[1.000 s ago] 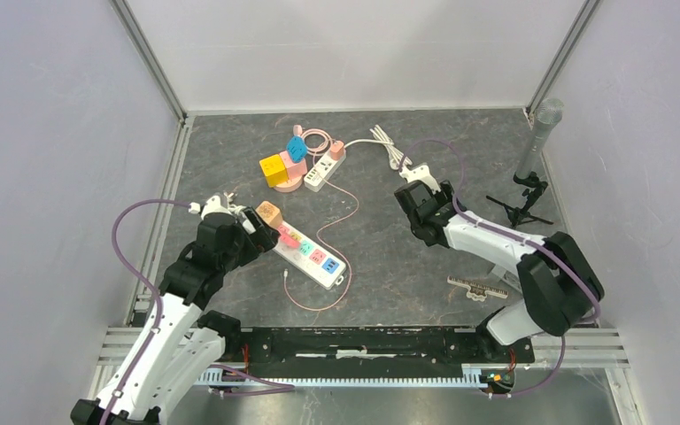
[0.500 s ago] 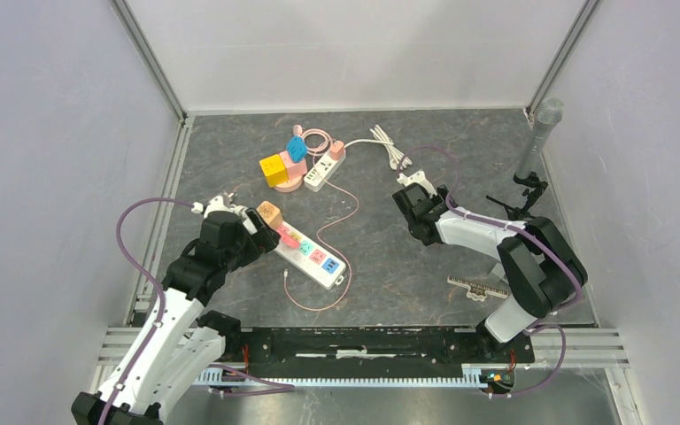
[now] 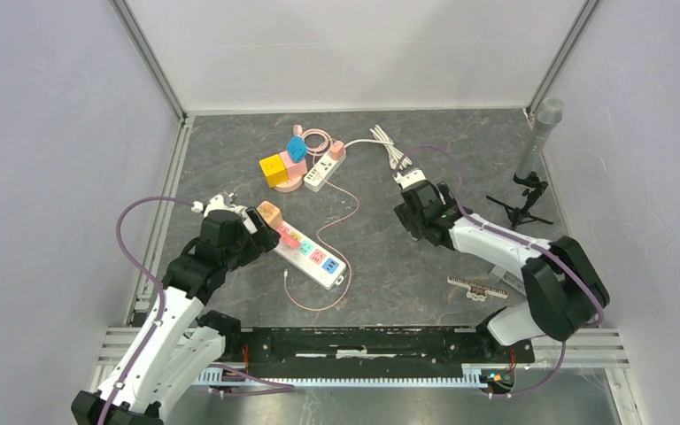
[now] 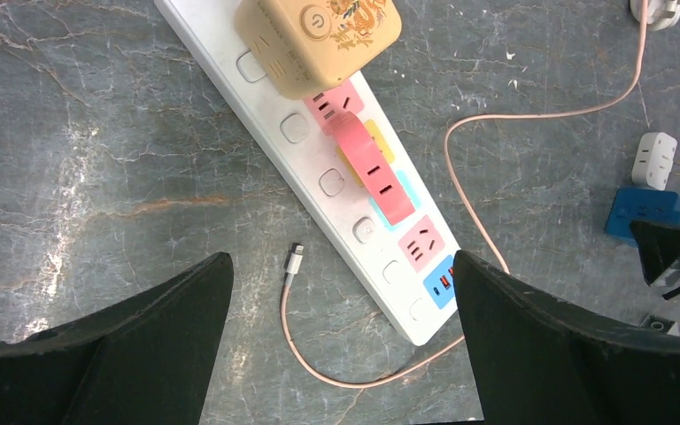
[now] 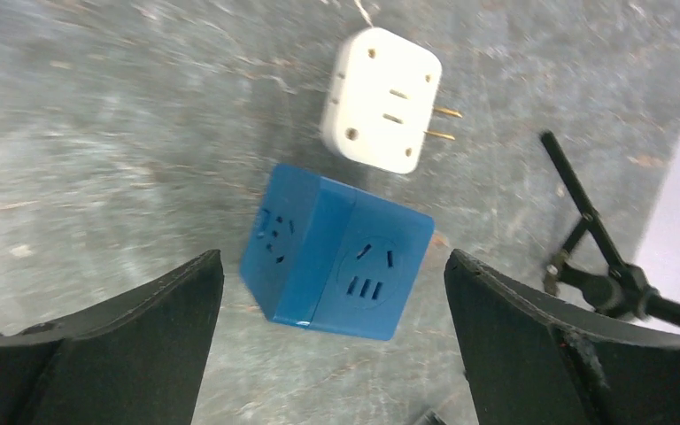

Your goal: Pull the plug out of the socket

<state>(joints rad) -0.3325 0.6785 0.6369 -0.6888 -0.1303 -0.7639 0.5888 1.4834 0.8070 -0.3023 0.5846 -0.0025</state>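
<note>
In the right wrist view a blue cube socket [image 5: 336, 257] lies on the grey stone table, and a white plug [image 5: 381, 99] lies just beyond it with its bare prongs showing, apart from the cube. My right gripper [image 5: 332, 266] is open, its fingers standing wide on either side of the cube without touching it. From above, the right gripper [image 3: 414, 190] covers the cube and the white plug [image 3: 410, 174]. My left gripper [image 4: 341, 266] hangs open over the near end of a white power strip [image 4: 319, 181] that carries a tan cube adapter [image 4: 319, 35] and a pink plug [image 4: 372, 168].
A pink cable with a loose connector [image 4: 294, 261] loops round the strip's end. A second strip [image 3: 323, 168] with yellow, pink and blue blocks sits at the back. A microphone [image 3: 540, 133], a black stand [image 3: 521, 205] and a toothed bar [image 3: 476, 286] are at the right.
My right gripper has opened and let go of the blue cube socket, and its wrist has shifted slightly toward the front left. The left arm has stayed put.
</note>
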